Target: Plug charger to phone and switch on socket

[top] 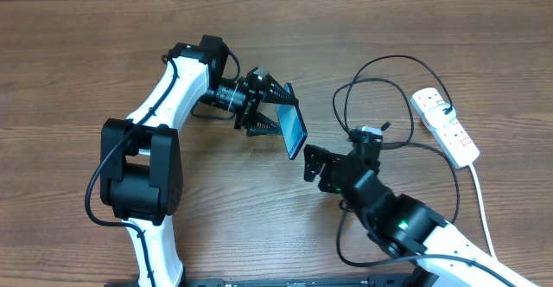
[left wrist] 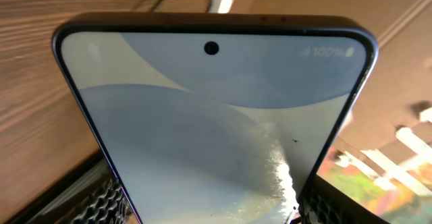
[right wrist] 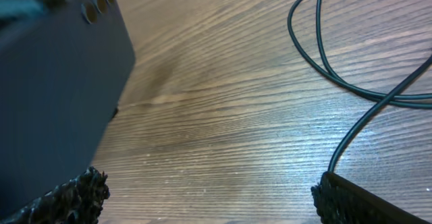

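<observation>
your left gripper clamped the phone; your right gripper gaped empty beside it, so a bump could have skewed it.

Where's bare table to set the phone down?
Free: wooden table left of the left arm, and between it and the right arm, below the slim blue-screened phone in the left claw. Crowded: right side, thin black cable loops and long white power strip.

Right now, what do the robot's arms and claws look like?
Both arms are white tubes with chunky black joints. A thin black cable runs along the left arm, and the right arm shows a small green light. The left gripper and right gripper are black, with bumpy, ribbed fingers.
</observation>
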Available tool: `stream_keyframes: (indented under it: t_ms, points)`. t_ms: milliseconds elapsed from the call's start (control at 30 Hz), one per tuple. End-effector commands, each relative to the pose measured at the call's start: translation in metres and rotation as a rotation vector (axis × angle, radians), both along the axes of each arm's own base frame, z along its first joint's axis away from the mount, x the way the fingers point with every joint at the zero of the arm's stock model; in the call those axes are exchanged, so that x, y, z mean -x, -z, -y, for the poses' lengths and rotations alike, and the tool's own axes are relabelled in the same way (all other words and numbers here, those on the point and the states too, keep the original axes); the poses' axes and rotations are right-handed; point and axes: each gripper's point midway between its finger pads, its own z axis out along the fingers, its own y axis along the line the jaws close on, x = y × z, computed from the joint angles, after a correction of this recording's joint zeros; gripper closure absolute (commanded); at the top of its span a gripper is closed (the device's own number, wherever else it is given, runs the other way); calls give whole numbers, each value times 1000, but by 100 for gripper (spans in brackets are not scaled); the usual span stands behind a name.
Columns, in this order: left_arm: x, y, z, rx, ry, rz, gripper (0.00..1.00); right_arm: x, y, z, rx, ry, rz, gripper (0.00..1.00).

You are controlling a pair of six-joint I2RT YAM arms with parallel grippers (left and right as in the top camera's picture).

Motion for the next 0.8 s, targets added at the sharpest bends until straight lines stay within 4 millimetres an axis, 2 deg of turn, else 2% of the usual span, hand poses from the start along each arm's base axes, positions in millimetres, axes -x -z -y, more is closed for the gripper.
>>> stream_keyframes:
  t_ms: [0,767]
  points:
    - [-5,-25,6,119,-7,20,52,-8,-9,0,30,45,43,0]
    - [-6,-29,6,143,-9,26,52,-6,-6,2,48,43,28,0]
